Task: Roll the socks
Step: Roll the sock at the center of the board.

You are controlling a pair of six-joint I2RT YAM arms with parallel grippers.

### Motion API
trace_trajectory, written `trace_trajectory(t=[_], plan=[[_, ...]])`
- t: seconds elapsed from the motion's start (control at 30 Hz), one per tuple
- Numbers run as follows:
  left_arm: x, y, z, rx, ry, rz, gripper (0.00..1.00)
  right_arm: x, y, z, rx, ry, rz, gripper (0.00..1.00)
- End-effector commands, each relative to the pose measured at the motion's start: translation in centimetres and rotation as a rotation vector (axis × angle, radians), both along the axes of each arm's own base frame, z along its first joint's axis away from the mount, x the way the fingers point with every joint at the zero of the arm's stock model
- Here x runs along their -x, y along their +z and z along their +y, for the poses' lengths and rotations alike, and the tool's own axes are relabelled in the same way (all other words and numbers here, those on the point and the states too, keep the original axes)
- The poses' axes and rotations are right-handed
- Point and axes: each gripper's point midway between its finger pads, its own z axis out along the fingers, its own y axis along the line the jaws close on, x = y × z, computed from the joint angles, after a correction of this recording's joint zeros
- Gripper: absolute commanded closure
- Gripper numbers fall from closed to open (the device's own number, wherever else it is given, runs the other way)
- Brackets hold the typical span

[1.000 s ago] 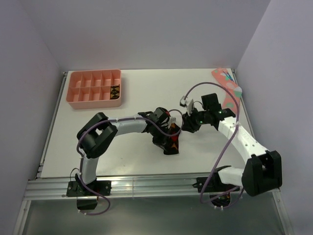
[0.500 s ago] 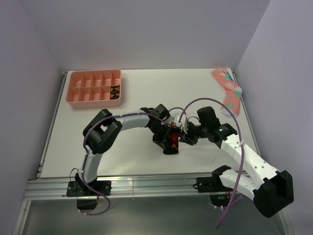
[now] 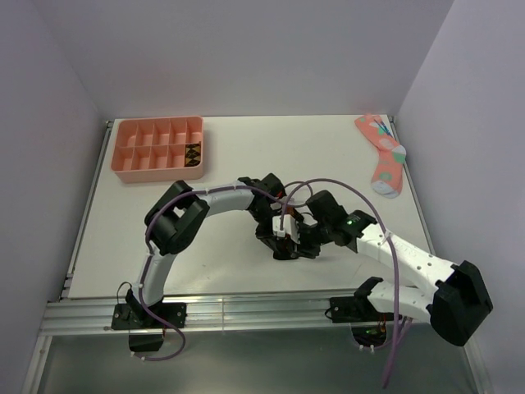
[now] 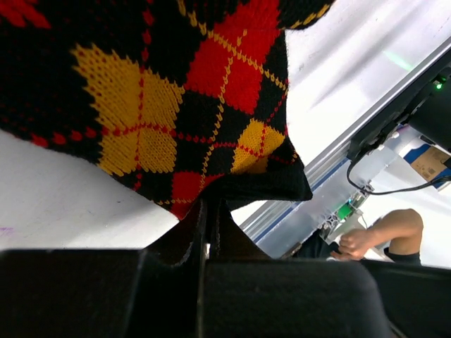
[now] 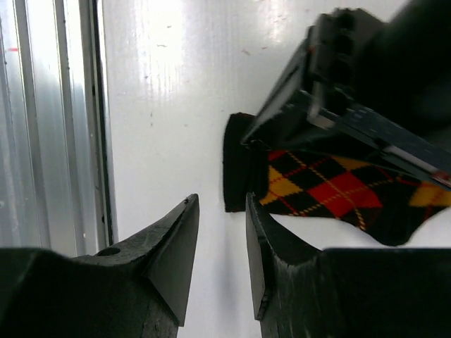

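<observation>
Figure: Left gripper [image 4: 208, 211] clamped on the dark cuff edge of the argyle sock [image 4: 176, 91]; right gripper [image 5: 220, 243] partly open, holding nothing.
The sock, black with red and orange diamonds, is near the middle of the white table [image 5: 162, 105], toward its near edge. The right gripper's fingertips stand just beside the cuff and the left gripper, not touching the sock. Well apart, a pink tray [image 3: 160, 148] sits at the far left and a pink sock [image 3: 384, 154] at the far right.
</observation>
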Motion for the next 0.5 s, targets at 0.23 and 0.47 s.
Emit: trace_trajectory(t=[0.23, 0.47], plan=[[0.1, -0.9, 0.8, -0.03, -0.023, 0.028, 0.99, 0.9, -3.7, 1.1, 0.081, 0.073, -0.023, 0.63], [-0.1, -0.7, 0.9, -0.028, -0.028, 0.025, 1.0, 0.6, -4.6, 1.7, 0.101, 0.078, -0.029, 0.65]])
